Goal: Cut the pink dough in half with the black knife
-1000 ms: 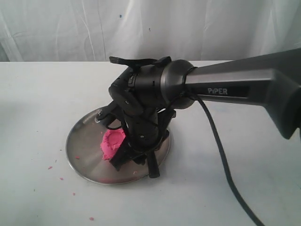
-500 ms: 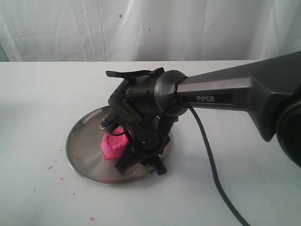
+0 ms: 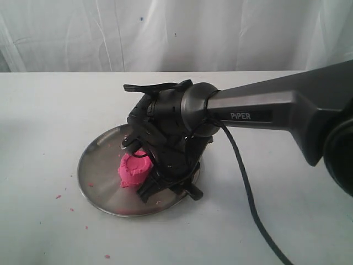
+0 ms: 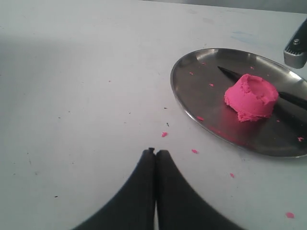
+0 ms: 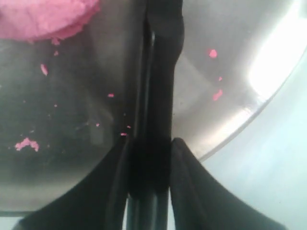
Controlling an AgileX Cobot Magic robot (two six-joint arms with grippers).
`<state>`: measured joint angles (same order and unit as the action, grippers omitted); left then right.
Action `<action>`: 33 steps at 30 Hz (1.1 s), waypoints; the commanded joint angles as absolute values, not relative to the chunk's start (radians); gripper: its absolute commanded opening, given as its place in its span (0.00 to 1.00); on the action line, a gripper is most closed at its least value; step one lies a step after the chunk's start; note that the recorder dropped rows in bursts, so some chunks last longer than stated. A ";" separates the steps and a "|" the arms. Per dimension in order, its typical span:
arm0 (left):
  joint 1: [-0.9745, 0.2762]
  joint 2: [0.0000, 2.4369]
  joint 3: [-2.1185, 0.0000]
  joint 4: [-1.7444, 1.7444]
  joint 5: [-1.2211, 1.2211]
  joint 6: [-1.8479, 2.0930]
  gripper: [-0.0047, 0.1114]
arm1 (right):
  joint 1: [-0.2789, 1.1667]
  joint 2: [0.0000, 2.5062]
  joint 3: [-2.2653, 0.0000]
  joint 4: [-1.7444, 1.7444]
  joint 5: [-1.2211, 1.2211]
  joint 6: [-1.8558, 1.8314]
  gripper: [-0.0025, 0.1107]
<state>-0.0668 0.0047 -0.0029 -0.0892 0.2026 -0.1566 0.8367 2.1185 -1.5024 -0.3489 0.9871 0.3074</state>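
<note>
The pink dough (image 3: pixel 132 168) is one stubby lump with a dented top (image 4: pixel 250 97), lying on a round steel plate (image 3: pixel 99 171). Behind it on the plate lies the black knife (image 4: pixel 230 73), its blade tip poking out past the lump. My right gripper (image 3: pixel 168 193) is down on the plate beside the dough. In the right wrist view its fingers (image 5: pixel 149 141) press both sides of the knife (image 5: pixel 160 72) handle, with the dough (image 5: pixel 43 17) close by. My left gripper (image 4: pixel 156 151) hovers over bare table, shut and empty, away from the plate (image 4: pixel 192 81).
Small pink crumbs (image 4: pixel 164 134) dot the white table near the plate's rim and the plate's surface (image 5: pixel 213 53). The right arm's cable (image 3: pixel 248 193) trails across the table toward the front. A white curtain (image 3: pixel 176 33) closes off the back.
My right gripper has sunk lower over the plate and its fingers have closed in around the knife handle. The dough and the left gripper have stayed put.
</note>
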 commanded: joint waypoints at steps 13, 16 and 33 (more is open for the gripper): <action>-0.072 0.000 0.000 -0.104 0.200 -0.157 0.04 | 0.813 2.037 -1.505 -0.385 0.939 0.397 0.02; -0.072 0.000 0.000 -0.104 0.200 -0.157 0.04 | 0.791 1.987 -1.505 -0.335 0.932 0.372 0.02; -0.072 0.000 0.000 -0.104 0.200 -0.157 0.04 | 0.476 1.809 -1.450 0.676 1.151 -0.447 0.02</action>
<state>-0.0668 0.0047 -0.0029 -0.0892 0.2006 -0.1566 0.5178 1.8160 -1.4824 0.5495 1.0857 -0.3326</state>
